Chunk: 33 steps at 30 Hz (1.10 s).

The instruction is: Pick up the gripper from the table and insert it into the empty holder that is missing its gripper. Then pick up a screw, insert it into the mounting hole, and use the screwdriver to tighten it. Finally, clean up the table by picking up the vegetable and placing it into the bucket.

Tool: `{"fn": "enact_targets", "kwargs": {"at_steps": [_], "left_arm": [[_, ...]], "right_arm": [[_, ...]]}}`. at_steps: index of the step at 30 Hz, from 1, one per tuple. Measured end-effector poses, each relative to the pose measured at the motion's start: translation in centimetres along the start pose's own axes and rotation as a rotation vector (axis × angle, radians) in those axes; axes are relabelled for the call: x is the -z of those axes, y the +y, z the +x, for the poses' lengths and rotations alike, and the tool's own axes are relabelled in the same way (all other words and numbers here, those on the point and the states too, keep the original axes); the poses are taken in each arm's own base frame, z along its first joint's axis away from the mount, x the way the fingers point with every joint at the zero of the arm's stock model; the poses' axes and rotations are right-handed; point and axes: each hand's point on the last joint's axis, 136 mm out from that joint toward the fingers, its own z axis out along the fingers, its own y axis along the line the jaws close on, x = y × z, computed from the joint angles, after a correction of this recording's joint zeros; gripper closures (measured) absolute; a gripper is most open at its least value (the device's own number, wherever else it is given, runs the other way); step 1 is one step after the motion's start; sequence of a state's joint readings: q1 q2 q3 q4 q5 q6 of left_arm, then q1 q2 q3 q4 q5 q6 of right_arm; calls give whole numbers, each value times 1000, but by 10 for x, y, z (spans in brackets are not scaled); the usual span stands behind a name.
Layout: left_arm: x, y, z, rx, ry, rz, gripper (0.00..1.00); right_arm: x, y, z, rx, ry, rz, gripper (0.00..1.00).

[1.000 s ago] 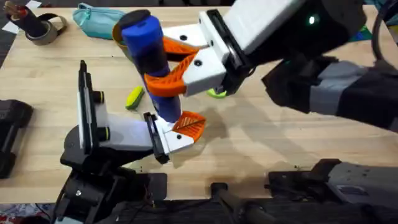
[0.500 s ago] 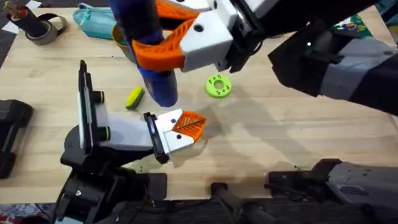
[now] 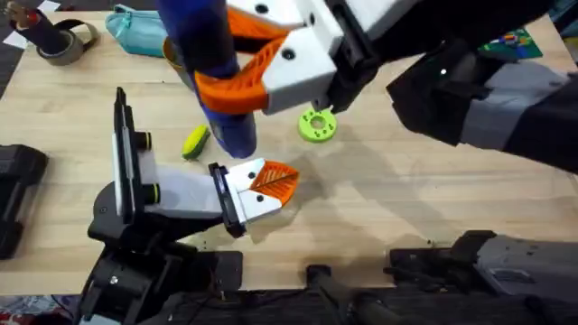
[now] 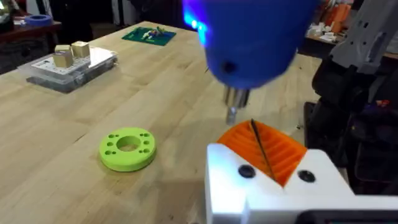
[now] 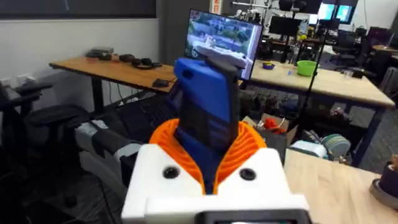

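At the black end plate of the holder (image 3: 172, 194), the small orange gripper (image 3: 274, 181) sits seated on its white wedge base, so the insertion step appears complete. Directly above it, the right tool (image 3: 237, 68) is clamped around the blue handle of the screwdriver (image 3: 217, 86), whose thin shaft (image 4: 232, 106) hangs just over the ribbed orange face of the gripper (image 4: 264, 149) without touching it. Two dark screw heads show on the white base in the left wrist view; whether the mounting screw is fully tightened cannot be told, and the driving step is judged to be either in hand or just ending. The left tool is empty.

Just beyond the holder, toward the far edge of the counter (image 3: 379, 217), the toy corn (image 3: 195, 142) lies on the bare wood, not yet picked up; the clean-up step therefore remains. The bucket (image 3: 175, 50) stands farther off in the same direction, largely hidden behind the screwdriver handle, beside a teal pouch (image 3: 135, 27). A flat green disc (image 3: 317, 125) rests on the far side of the gripper, apart from it.

The counter is pale wood grain. A roll of tape (image 3: 63, 42) lies at the far corner beyond the holder. Behind the screwdriver, the right wrist view shows office desks and monitors (image 5: 227, 37).
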State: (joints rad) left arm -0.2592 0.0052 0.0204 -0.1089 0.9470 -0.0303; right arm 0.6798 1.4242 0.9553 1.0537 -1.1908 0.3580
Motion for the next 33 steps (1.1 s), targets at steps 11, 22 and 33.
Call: {"fn": "enact_targets", "kwargs": {"at_steps": [11, 22, 33], "left_arm": [[0, 0, 0, 0, 0, 0, 981], [0, 0, 0, 0, 0, 0, 981], [0, 0, 0, 0, 0, 0, 981]], "right_arm": [[1, 10, 16, -29, -3, -12, 948], [3, 10, 22, -70, 0, -2, 949], [3, 9, 27, -85, -1, 12, 948]]}}
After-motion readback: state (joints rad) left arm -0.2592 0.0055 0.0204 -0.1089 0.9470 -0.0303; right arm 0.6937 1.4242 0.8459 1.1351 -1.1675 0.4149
